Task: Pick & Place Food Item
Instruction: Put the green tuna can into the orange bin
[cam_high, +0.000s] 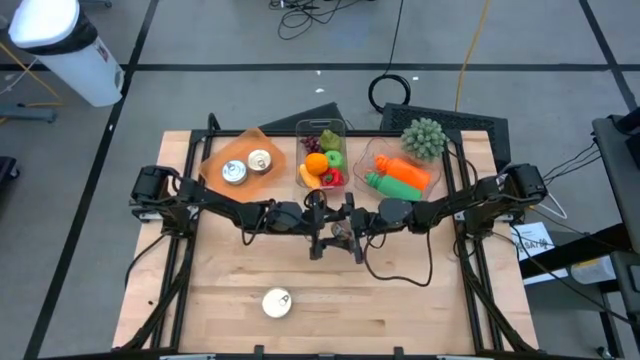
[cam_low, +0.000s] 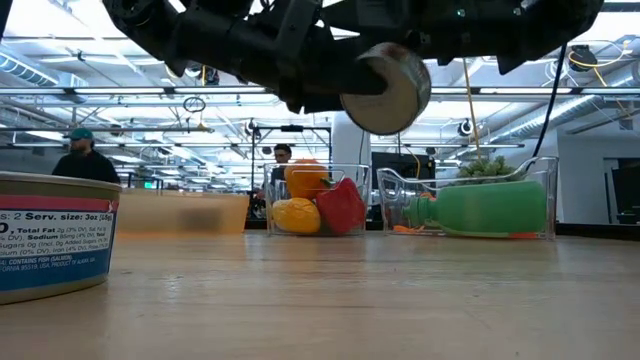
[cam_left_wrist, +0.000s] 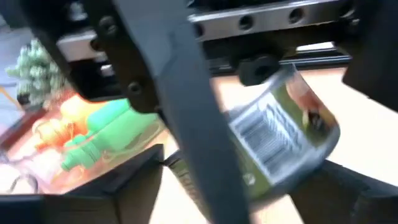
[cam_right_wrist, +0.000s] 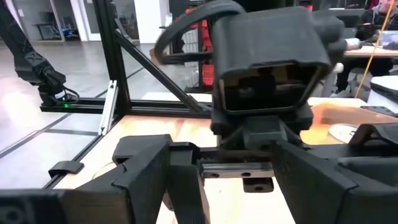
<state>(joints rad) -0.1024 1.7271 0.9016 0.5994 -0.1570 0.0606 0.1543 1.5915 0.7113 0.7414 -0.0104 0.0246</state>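
A labelled tin can (cam_high: 343, 232) with a barcode is in the air over the table's middle, where both arms meet. In the low view the can (cam_low: 390, 90) hangs well above the wood. My left gripper (cam_high: 326, 228) comes from the table's left and is shut on the can (cam_left_wrist: 280, 137). My right gripper (cam_high: 364, 226) faces it from the right, close by, with its fingers (cam_right_wrist: 149, 186) spread open. The left wrist block fills the right wrist view, and the can does not show there. My left gripper holds the can by its curved labelled wall (cam_left_wrist: 267, 180), pinched between the two fingers, coming level from the table's left. The can is lifted clear, lying on its side with one flat end (cam_low: 395, 95) turned toward the near edge. The right arm's finger covers part of the contact.
A second can (cam_high: 276, 303) stands near the table's near edge, large in the low view (cam_low: 55, 235). At the far edge sit an orange tray (cam_high: 215, 165) with two cans, a clear bin of toy fruit (cam_high: 322, 135) and a clear bin (cam_high: 385, 150) with a green bottle.
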